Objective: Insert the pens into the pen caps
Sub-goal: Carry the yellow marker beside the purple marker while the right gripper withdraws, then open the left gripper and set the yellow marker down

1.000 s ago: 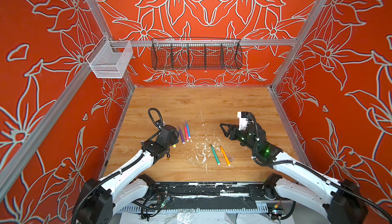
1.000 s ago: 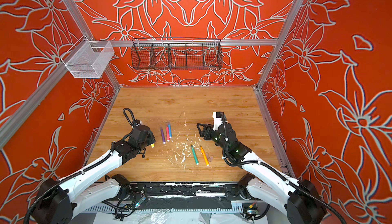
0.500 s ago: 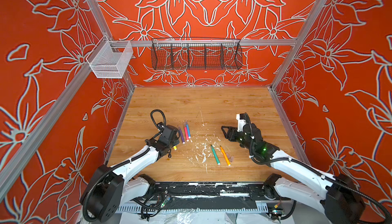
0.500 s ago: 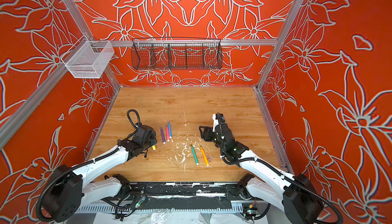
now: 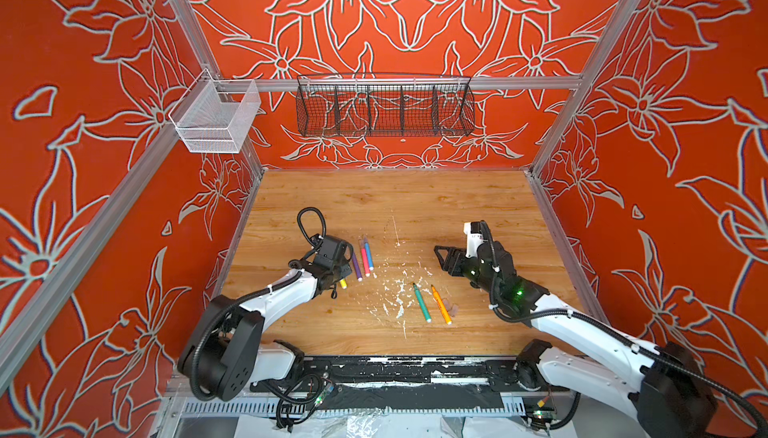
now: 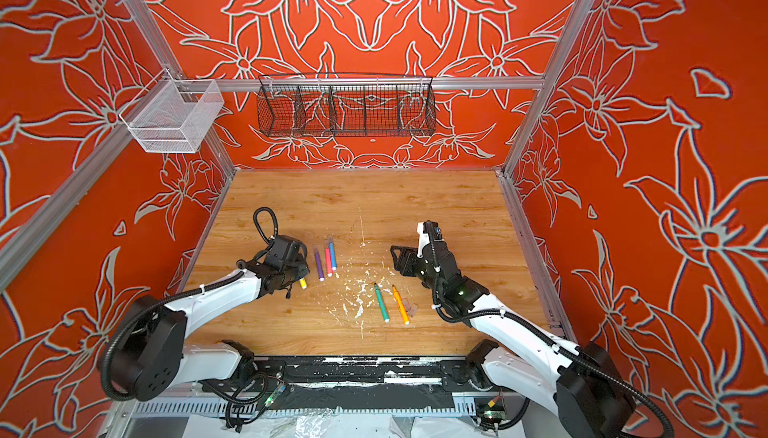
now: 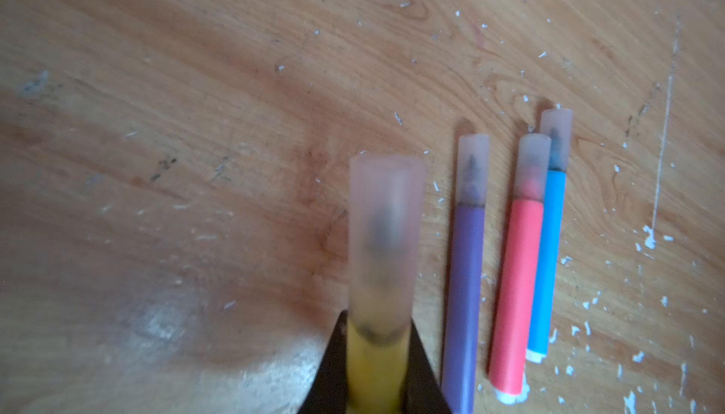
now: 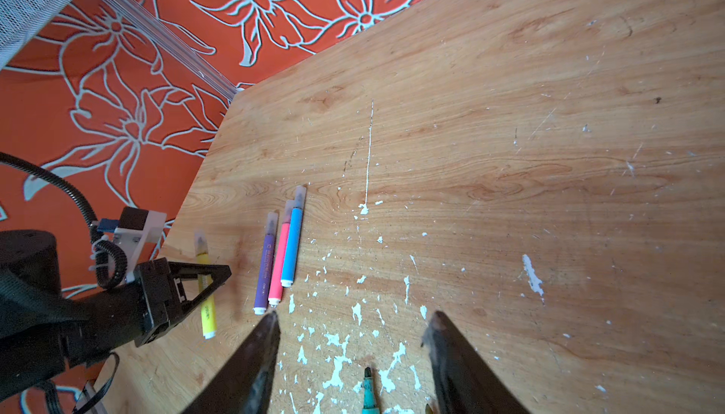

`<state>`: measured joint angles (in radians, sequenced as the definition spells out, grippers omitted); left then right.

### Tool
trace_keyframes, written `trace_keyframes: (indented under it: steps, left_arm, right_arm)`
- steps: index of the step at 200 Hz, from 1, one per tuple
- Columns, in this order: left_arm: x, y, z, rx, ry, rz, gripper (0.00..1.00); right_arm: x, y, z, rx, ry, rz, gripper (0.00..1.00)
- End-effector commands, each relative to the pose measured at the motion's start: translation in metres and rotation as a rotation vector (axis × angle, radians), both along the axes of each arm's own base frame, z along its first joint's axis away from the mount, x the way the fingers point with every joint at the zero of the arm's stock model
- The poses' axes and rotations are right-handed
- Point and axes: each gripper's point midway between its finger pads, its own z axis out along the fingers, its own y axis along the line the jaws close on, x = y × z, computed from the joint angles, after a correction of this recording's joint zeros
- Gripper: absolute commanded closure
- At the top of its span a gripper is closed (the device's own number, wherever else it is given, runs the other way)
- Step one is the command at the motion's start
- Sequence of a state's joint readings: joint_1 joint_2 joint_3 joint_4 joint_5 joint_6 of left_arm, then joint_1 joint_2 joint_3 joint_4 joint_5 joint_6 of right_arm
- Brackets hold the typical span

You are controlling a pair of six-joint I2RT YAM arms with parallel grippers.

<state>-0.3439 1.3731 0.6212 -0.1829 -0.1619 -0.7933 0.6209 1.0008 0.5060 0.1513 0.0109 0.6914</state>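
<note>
The table (image 5: 415, 199) is brown wood. Little white bits (image 5: 395, 290) lie scattered on it around the middle, and a thin white line (image 5: 394, 228) runs toward the far side. The walls (image 5: 83, 83) are orange with big pale flowers. A black wire basket (image 5: 384, 110) hangs on the far wall. A white mesh basket (image 5: 216, 122) hangs in the far left corner. Both hang from shiny metal bars (image 5: 519, 83).
</note>
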Motion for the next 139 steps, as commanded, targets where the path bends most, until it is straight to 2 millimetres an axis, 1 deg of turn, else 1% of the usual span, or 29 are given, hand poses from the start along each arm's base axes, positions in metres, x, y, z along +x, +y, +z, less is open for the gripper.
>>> trace_keyframes:
  steps: [1,17,32,42,68,84,102,122,139]
  left_arm:
    - [0.012,-0.015,-0.008,-0.063,0.036,-0.054,0.97]
    - [0.018,-0.020,-0.012,-0.069,0.069,-0.078,0.97]
    - [0.019,-0.017,-0.015,-0.056,0.091,-0.072,0.96]
    - [0.019,-0.015,-0.015,-0.046,0.093,-0.066,0.95]
    - [0.019,-0.011,-0.010,-0.027,0.075,-0.066,0.74]
    - [0.021,-0.014,-0.008,-0.042,0.071,-0.076,0.68]
    - [0.022,-0.019,-0.005,-0.063,0.066,-0.093,0.65]
    - [0.020,-0.019,-0.003,-0.067,0.061,-0.092,0.64]
    - [0.019,-0.018,0.005,-0.066,0.041,-0.094,0.64]
  right_arm:
    - [0.004,-0.002,0.003,-0.007,0.012,-0.017,0.38]
    - [0.003,-0.002,0.003,-0.004,0.016,-0.015,0.38]
    - [0.003,-0.003,0.004,-0.005,0.012,-0.015,0.38]
    - [0.003,-0.004,0.006,-0.005,0.007,-0.020,0.38]
    - [0.002,-0.008,0.008,-0.010,-0.005,-0.031,0.38]
    - [0.002,-0.008,0.009,-0.007,-0.008,-0.030,0.38]
    - [0.001,-0.006,0.010,0.004,-0.005,-0.021,0.38]
    - [0.002,-0.006,0.009,0.002,0.002,-0.021,0.38]
    - [0.002,-0.007,0.009,-0.002,-0.001,-0.024,0.38]
